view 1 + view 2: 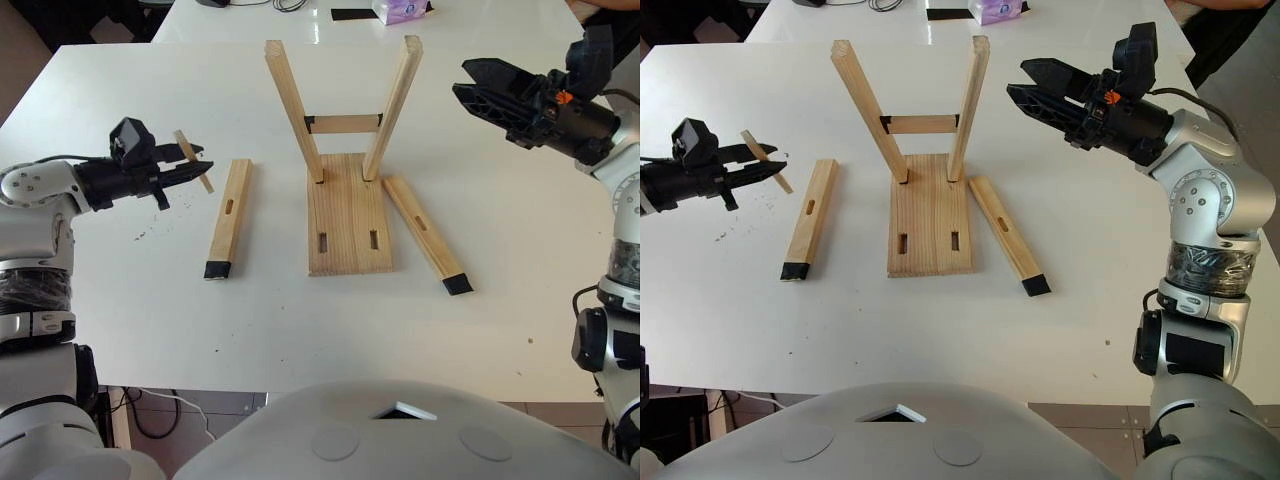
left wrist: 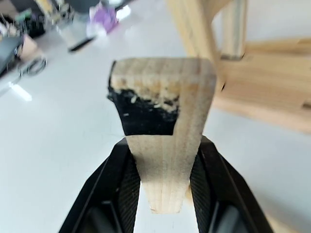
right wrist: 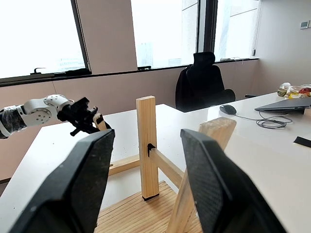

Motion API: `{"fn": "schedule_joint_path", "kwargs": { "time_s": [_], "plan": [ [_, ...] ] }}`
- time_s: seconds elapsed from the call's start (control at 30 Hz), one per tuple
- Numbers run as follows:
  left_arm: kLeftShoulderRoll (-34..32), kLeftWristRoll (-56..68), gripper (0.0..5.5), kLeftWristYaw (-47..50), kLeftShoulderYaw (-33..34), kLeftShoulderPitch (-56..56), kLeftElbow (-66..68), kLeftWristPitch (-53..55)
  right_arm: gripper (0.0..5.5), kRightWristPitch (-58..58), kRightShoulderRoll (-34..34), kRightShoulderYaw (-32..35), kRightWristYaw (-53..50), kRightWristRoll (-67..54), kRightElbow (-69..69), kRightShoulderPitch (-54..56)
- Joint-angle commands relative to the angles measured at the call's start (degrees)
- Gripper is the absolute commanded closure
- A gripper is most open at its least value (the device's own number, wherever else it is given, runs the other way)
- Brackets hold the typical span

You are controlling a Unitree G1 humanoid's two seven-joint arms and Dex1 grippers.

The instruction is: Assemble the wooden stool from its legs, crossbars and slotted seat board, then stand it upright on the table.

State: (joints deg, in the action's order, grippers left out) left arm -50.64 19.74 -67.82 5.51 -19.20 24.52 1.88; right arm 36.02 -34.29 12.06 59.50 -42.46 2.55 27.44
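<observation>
- Wooden seat board (image 1: 348, 215) lies flat at the middle of the white table (image 1: 120, 80), slotted face up.
- Two legs stand in its far slots, one on the left (image 1: 292, 105) and one on the right (image 1: 394, 105). They lean apart toward their tops, and a short crossbar (image 1: 344, 123) joins them partway up.
- The two slots (image 1: 323, 241) at the board's near end hold nothing.
- A loose leg (image 1: 230, 217) lies flat just left of the board, its black-capped end toward the table's near edge.
- Another loose leg (image 1: 425, 233) lies angled along the board's right side, close to it at its far end and spreading away toward its black cap at the near end.
- The left gripper (image 1: 200, 160) hangs above the table's left part, well apart from the board, its fingers (image 2: 127, 179) clamped on a second short crossbar (image 1: 206, 181).
- That crossbar sticks out both above and below the fingers, and the left wrist view shows a black patch on its end face.
- The right gripper (image 1: 462, 78) hovers above the table's far right part, near the right upright leg but not touching it.
- Its two black pads (image 3: 87, 184) are about half open with nothing between them, pointing toward the upright legs.
</observation>
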Motion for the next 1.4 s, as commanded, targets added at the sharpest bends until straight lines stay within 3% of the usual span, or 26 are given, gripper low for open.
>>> {"fn": "schedule_joint_path", "kwargs": {
  "time_s": [0.03, 0.37, 0.5, 0.77, 0.93, 1.1, 1.4],
  "plan": [
    [0.5, -0.7, 4.19, -2.2, 0.1, 2.4, 1.9, -1.2, 3.01, -0.8, 0.5, 0.4, -1.4, 0.0, 1.7, -2.1],
    [3.2, 5.2, 4.19, -3.8, 0.1, 14.8, -17.0, 7.9, 3.01, -0.7, 1.6, 0.0, -3.3, -0.4, 2.4, -3.0],
    [6.6, 11.5, 4.19, -1.9, 0.6, 15.0, -26.2, 14.5, 3.01, -0.6, 1.9, -0.1, -3.6, -0.5, 2.4, -3.0],
    [7.6, 12.2, 4.19, 0.6, 2.5, 10.6, -27.3, 15.7, 3.01, -0.9, 2.7, -1.0, -3.7, -0.2, 1.5, -1.4],
    [5.3, 7.3, 4.19, -1.7, 2.0, 0.9, -16.4, 10.6, 3.01, -1.6, 3.6, -1.6, -4.0, 0.2, 0.7, -1.1],
    [6.9, 2.7, 4.19, -4.4, -1.1, -5.3, -4.5, 5.0, 3.01, -2.6, 4.8, -2.3, -4.3, 0.4, 0.3, -0.6],
    [8.8, 0.7, 4.19, -5.6, -1.4, -5.1, 1.2, 1.1, 3.01, -3.1, 4.6, -2.5, -3.9, 0.4, -1.1, -0.3]
  ]
}}
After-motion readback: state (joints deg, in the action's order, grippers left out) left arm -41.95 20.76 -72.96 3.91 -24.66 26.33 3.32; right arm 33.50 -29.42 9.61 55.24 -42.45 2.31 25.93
